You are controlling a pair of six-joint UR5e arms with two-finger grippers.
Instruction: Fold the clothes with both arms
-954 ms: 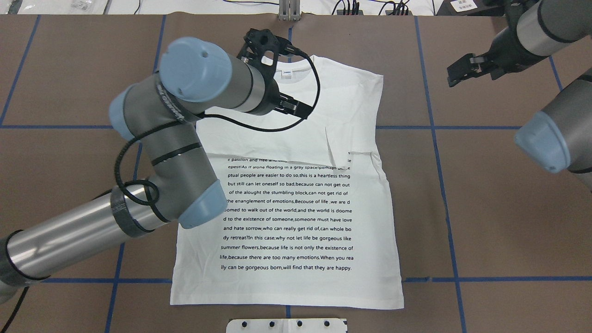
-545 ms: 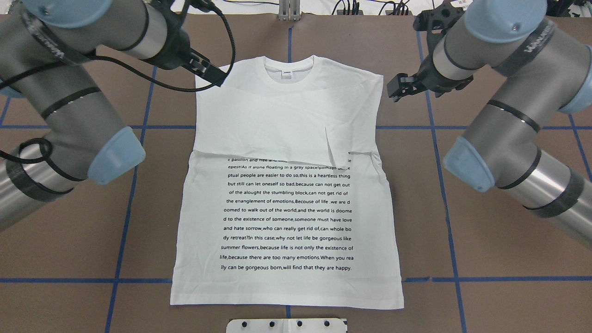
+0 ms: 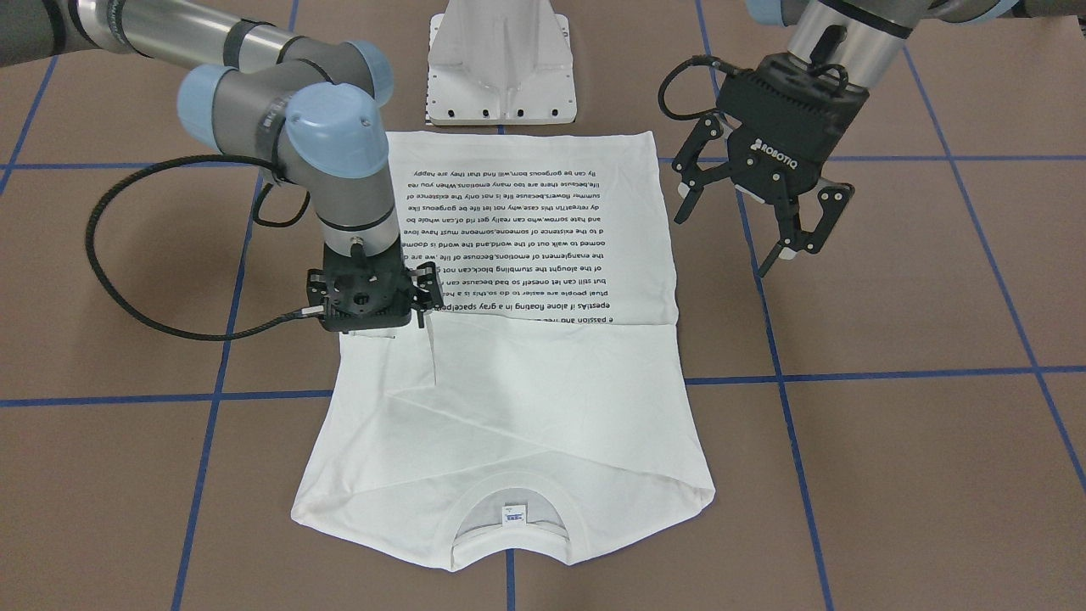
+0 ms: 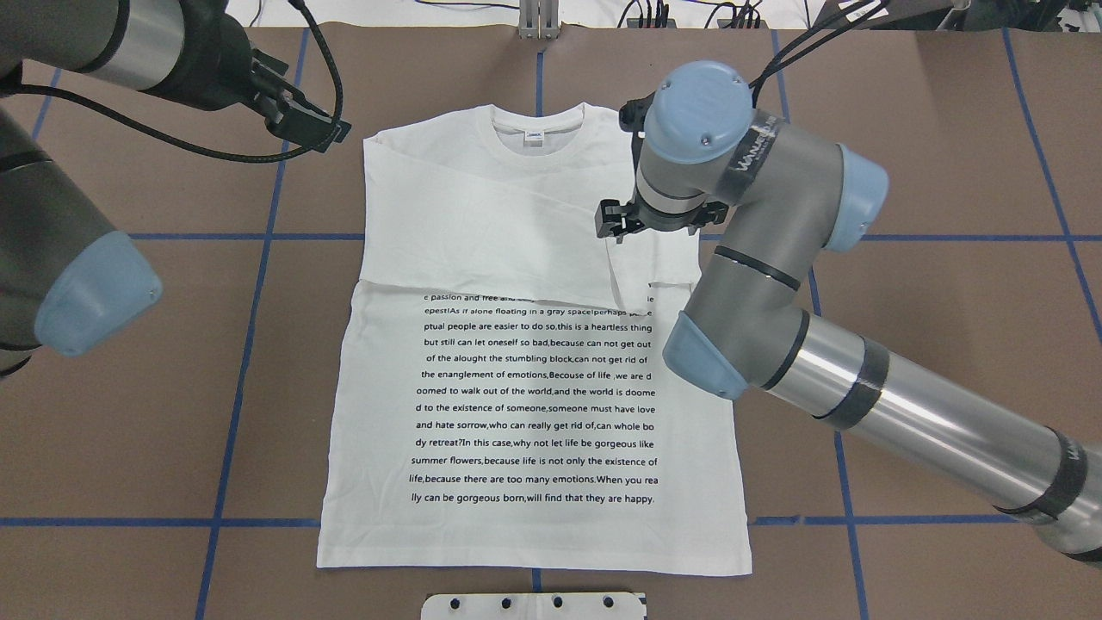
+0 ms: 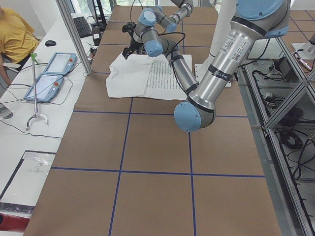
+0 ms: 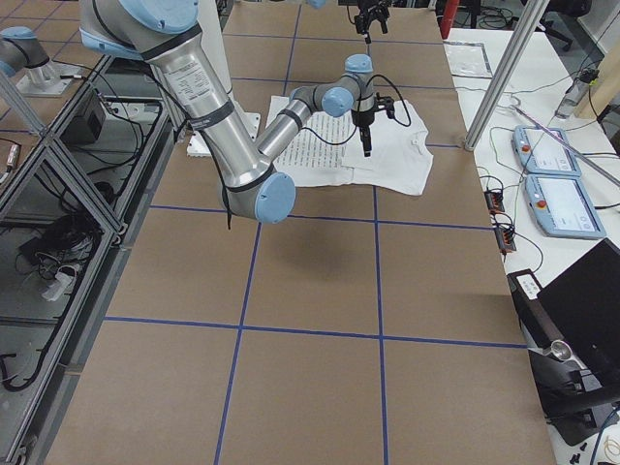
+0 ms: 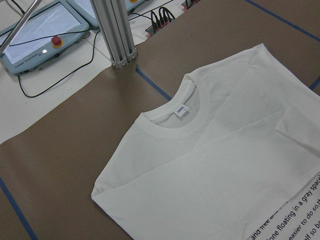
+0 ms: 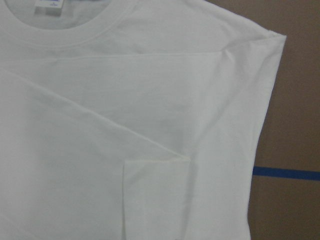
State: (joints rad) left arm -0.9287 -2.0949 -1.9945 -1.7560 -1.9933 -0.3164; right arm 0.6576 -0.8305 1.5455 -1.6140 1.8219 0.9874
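Note:
The white T-shirt (image 4: 534, 215) lies flat and print-up on the brown table, collar (image 4: 535, 129) at the far end. It also shows in the front view (image 3: 526, 399). Both sleeves are folded across the chest, and a cuff (image 8: 155, 167) lies near the shirt's right edge. My right gripper (image 3: 373, 310) points straight down over that folded sleeve, some way above the cloth, and looks open. Its fingertips are hidden under the wrist (image 4: 654, 207). My left gripper (image 3: 721, 246) is open and empty. It hangs in the air beside the shirt, left of the left shoulder (image 4: 314, 129).
The white pedestal base (image 3: 501, 76) stands at the shirt's hem end. An aluminium post (image 7: 117, 35) and cables sit at the far table edge. Blue tape lines (image 4: 258, 234) cross the brown table. Teach pendants (image 5: 49, 73) lie on the side bench.
My left arm pulled back from over the collar to the left, off the shirt. My right arm swung in from the right and now points down over the folded sleeve. The shirt has not moved.

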